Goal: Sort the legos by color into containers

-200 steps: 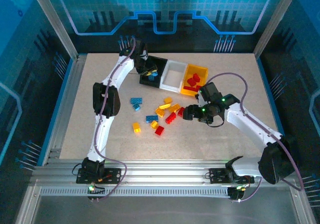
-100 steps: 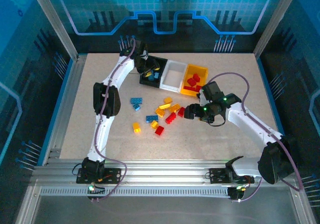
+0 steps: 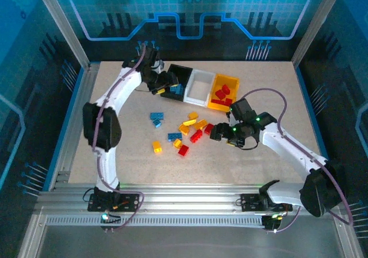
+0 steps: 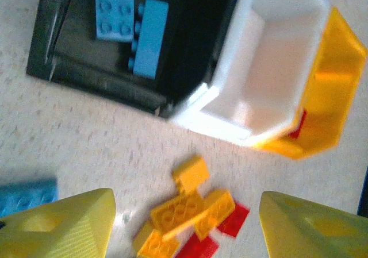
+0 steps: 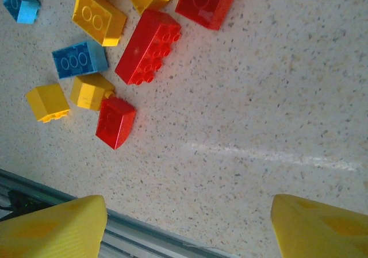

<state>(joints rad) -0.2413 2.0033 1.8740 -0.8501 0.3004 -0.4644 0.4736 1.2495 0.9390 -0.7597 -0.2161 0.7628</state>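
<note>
Three joined containers stand at the back: the black bin (image 3: pixel 183 73) (image 4: pixel 75 68) with two blue legos (image 4: pixel 115 8) in it, the empty white bin (image 3: pixel 198 88) (image 4: pixel 276 68), and the yellow-orange bin (image 3: pixel 214 101) (image 4: pixel 328 97) with red legos (image 3: pixel 223 92). My left gripper (image 3: pixel 164 87) (image 4: pixel 187 226) hovers open at the black bin's near-left edge, nothing between its fingers. Loose legos lie mid-table: yellow (image 3: pixel 190 122) (image 4: pixel 192 212), red (image 3: pixel 196 135) (image 5: pixel 148 46), blue (image 3: pixel 156 118) (image 5: pixel 79 58). My right gripper (image 3: pixel 214 133) (image 5: pixel 187 229) is open and empty, just right of the pile.
A small red brick (image 5: pixel 115 122) and two small yellow bricks (image 5: pixel 92 91) lie nearest the table's front rail (image 5: pixel 144 235). A metal frame (image 3: pixel 69 39) surrounds the table. Bare tabletop (image 3: pixel 270 85) stretches right of the bins.
My left gripper has opened beside the black bin and drawn back slightly left, its elbow swinging far left. The right gripper stayed in place near the pile, still open.
</note>
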